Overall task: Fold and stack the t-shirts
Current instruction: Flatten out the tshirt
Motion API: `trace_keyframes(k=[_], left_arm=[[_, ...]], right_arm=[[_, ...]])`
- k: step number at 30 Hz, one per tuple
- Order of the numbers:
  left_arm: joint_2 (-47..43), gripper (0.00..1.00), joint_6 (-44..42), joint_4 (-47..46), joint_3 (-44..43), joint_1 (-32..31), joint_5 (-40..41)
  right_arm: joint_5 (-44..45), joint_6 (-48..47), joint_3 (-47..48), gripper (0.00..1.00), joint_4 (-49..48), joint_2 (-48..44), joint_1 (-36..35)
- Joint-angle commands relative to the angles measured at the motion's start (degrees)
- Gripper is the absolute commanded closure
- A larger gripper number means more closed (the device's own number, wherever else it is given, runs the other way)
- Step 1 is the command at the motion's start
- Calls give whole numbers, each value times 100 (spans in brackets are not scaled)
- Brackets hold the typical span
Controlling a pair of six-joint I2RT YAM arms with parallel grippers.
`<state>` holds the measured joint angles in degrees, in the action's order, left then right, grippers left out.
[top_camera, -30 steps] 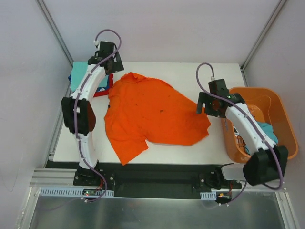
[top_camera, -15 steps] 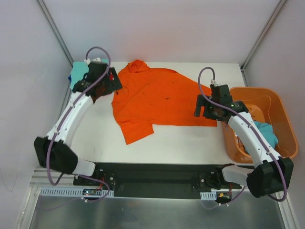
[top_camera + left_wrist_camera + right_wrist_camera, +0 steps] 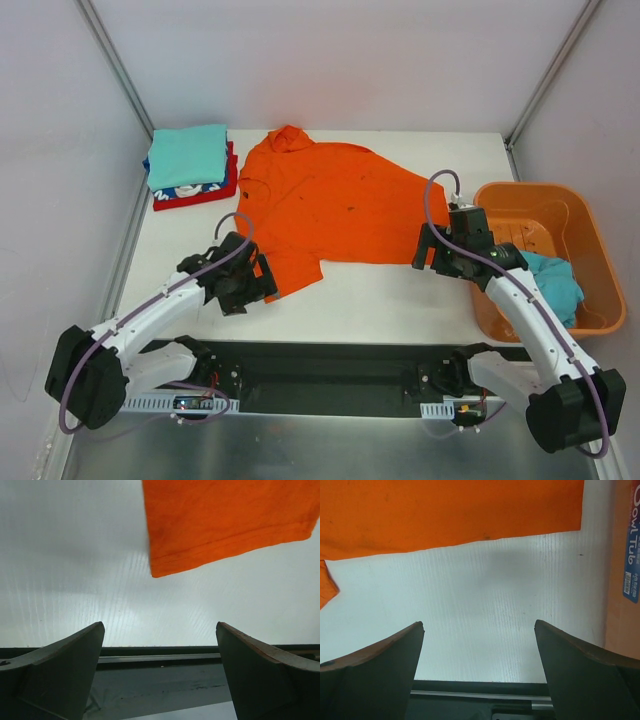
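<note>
One orange t-shirt (image 3: 340, 205) (spread out).

White table (image 3: 360, 300), pale grey walls (image 3: 400, 60), metal corner posts (image 3: 555, 70).

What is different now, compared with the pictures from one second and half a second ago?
The orange t-shirt slid toward the far side and lies flatter; it has not moved in the last half second. The left gripper drew back from the far-left corner to the shirt's near sleeve, uncovering the folded stack. The right gripper came slightly nearer. Both are open and hold nothing. The stack and the basket stayed.
</note>
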<state>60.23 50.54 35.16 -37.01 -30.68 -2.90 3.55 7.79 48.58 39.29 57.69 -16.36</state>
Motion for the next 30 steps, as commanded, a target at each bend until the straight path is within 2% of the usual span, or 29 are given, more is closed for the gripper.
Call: trace_keyframes(k=[1,4,6,11,12,14,17,18,19,22,25,27,28,30], left_arm=[[304,9,369,-518,11,-88,122],[752,13,255,-703,-227,-79,394],[1113,19,167,-712,-445,-88,728],[1903,24,17,-843,-562,-88,483],[2001,35,-1,-887,-535,-88,466],[2255,42,-71,-958,-561,-88,334],[2458,46,-115,-1002,-596,-149,298],[2502,49,-124,-1002,-596,-158,307],[2555,56,-141,-1002,-605,-167,298],[2783,61,-194,-1002,-675,-316,298],[3047,76,-247,-1002,-798,-518,298],[3162,97,-229,-1002,-825,-571,298],[3179,100,-203,-993,-816,-571,298],[3153,100,-212,-993,-799,-571,298]], right_arm=[[14,65,-67,3,-193,-171,1],[40,65,-94,3,-185,-162,1],[84,82,-138,3,-176,-162,1],[207,38,-138,3,-123,-232,1],[268,29,-138,3,-114,-223,1],[304,12,-120,3,-114,-206,10],[313,-6,-68,3,-88,-127,19],[321,-14,-42,3,-88,-109,19],[339,-32,-33,3,-88,-83,19],[400,-23,-33,3,-88,-48,28],[418,-23,-59,3,-106,-39,45],[436,-32,-85,3,-106,-56,63],[445,-58,-85,3,-106,-56,63],[471,-67,-103,3,-88,-56,89]])
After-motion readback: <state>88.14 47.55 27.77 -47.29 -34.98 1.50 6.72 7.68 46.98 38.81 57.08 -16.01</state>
